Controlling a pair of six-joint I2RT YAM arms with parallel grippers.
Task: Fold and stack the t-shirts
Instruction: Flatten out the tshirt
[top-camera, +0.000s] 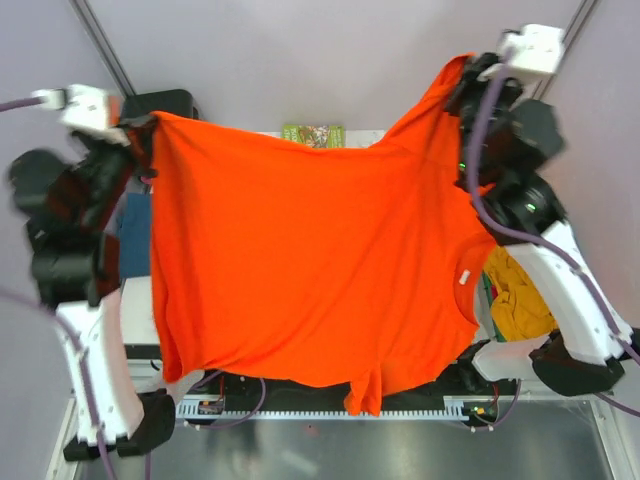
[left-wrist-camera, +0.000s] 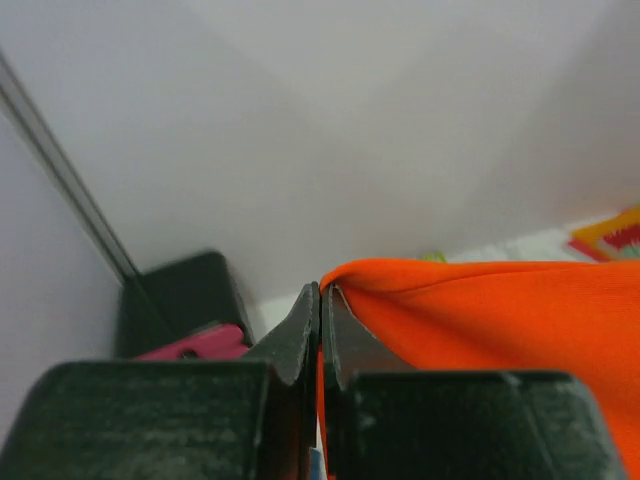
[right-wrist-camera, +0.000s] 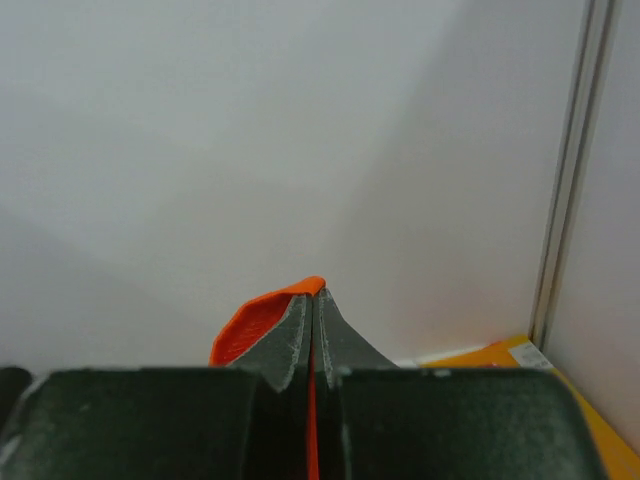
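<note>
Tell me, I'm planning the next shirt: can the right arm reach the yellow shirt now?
Probably not. The right gripper is shut on a corner of the orange shirt, held high and spread with the left gripper; the yellow shirt lies low beside its arm.

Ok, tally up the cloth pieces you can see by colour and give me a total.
orange-red t-shirt: 1, held up between the left gripper and the right gripper
mustard-yellow cloth: 1, bunched up
blue cloth: 1, mostly hidden behind the left arm
Total: 3
</note>
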